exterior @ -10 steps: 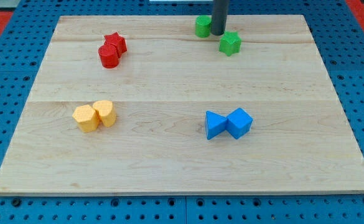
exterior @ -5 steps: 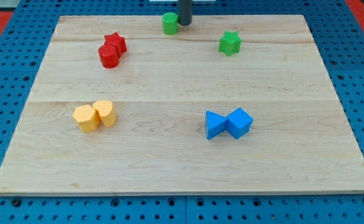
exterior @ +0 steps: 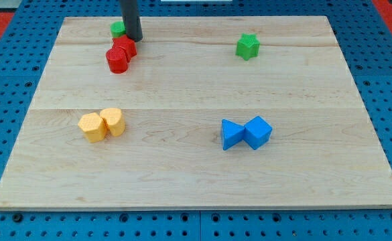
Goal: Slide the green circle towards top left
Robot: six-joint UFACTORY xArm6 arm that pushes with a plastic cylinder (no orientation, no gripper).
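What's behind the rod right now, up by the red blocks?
The green circle sits just left of my tip, its right side hidden behind the rod. The red star, just below the tip, has its top point in front of the circle; whether it touches the circle cannot be seen.

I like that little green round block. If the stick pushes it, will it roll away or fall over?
Probably neither. The green circle looks short and flat-bottomed, so it should slide, not tip. My tip sits at its right, so it might slip sideways off the round edge.
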